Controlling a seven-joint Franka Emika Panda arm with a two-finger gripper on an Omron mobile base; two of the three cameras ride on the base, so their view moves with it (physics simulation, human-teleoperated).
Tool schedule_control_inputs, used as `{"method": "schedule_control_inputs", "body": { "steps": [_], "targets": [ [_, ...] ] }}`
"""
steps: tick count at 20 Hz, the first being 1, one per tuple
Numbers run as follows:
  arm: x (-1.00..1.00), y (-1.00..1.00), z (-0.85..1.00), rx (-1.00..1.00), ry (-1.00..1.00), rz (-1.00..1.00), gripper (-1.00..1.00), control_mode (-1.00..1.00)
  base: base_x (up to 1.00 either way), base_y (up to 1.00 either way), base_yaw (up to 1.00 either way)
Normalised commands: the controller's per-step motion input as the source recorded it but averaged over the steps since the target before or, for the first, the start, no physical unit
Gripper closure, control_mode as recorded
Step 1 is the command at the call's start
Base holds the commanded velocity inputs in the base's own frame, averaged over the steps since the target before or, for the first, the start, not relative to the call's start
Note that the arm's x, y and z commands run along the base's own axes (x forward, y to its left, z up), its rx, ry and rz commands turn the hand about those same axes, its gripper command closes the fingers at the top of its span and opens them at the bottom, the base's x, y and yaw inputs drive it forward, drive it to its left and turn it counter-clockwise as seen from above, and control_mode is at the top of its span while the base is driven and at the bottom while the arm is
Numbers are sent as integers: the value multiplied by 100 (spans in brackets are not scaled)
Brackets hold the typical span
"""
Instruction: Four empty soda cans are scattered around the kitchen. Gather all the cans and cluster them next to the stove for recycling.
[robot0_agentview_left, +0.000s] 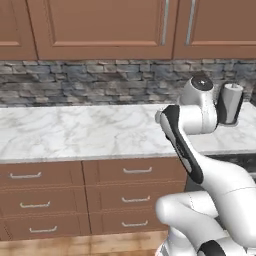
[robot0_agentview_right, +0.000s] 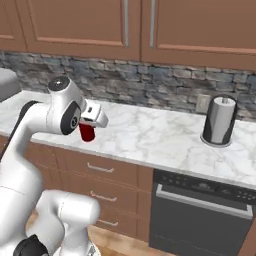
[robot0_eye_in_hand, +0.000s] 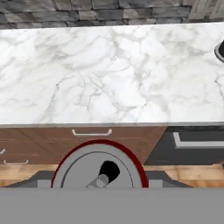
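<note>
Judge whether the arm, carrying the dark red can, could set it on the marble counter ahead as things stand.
Probably yes. The gripper holds the dark red can short of the counter's front edge, and the marble ahead lies bare; the grey cylinder stands far off to one side.

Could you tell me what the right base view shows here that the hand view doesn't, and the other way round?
Right base view alone: the gripper seen from outside, shut on the dark red can and holding it short of the counter's front edge, plus the upper cabinets and the whole grey cylinder.

Hand view alone: the can's silver top with its tab, seen from straight above.

Both: the marble counter, the stone backsplash, the drawers and the dark appliance front.
</note>
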Motion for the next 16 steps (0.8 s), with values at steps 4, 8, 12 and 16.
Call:
{"method": "schedule_control_inputs", "body": {
  "steps": [4,8,12,16],
  "targets": [
    [0,0,0,0,0,0,100,100,-63,17,91],
    [0,0,0,0,0,0,100,100,-21,35,100],
    [0,0,0,0,0,0,100,100,-10,34,98],
    [0,0,0,0,0,0,100,100,-3,32,96]
  ]
}}
